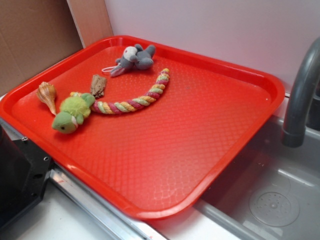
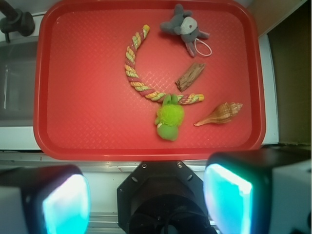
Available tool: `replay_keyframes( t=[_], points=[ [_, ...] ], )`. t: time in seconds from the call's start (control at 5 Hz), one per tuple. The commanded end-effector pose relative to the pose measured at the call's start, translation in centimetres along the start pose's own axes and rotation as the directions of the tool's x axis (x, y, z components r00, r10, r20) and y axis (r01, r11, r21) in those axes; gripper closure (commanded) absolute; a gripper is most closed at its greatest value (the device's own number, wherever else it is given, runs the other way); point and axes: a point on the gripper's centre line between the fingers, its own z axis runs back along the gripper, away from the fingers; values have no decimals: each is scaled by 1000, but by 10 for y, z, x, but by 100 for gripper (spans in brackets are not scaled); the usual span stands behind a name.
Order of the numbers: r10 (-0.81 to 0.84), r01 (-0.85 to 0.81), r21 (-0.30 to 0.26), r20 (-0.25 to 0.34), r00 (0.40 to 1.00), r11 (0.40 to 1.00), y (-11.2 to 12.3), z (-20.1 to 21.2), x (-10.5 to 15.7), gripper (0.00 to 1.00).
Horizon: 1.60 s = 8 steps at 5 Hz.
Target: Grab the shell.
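The shell (image 1: 46, 95) is a small tan-orange spiral with pale bands. It lies at the left edge of the red tray (image 1: 210, 155), just left of the green plush (image 1: 72, 114). In the wrist view the shell (image 2: 222, 113) lies to the right of the green plush (image 2: 169, 119), its pointed end toward the plush. My gripper (image 2: 146, 200) is open and empty, jaws wide apart. It hangs high above the robot base, short of the tray's near rim (image 2: 146, 152). The gripper does not show in the exterior view.
A twisted rope toy (image 1: 135, 100) curves across the tray. A dark brown bark chunk (image 1: 98, 85) and a grey plush (image 1: 134, 59) lie behind it. A grey faucet (image 1: 300, 95) and sink basin (image 1: 275, 200) are to the right. The black robot base (image 1: 20, 175) is at the lower left.
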Motion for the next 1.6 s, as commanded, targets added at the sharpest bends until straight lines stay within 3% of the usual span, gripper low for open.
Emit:
replay_keyframes(
  t=[0.0, 0.2, 0.4, 0.6, 0.8, 1.0, 1.2, 1.4],
  points=[
    [0, 0, 0, 0, 1000, 1000, 0, 0, 0, 0],
    [240, -244, 43, 72, 968, 969, 12, -8, -2, 0],
    [466, -475, 41, 137, 874, 879, 24, -24, -4, 0],
    [658, -677, 9, 224, 719, 736, 34, -39, -4, 0],
    [772, -803, 40, 253, 584, 594, 53, -69, 7, 0],
    [810, -847, 40, 272, 519, 530, 80, -96, 16, 0],
    [835, -868, 61, 248, 492, 493, 103, -122, 22, 0],
    [829, -866, 116, 254, 499, 486, 122, -140, 18, 0]
  ],
)
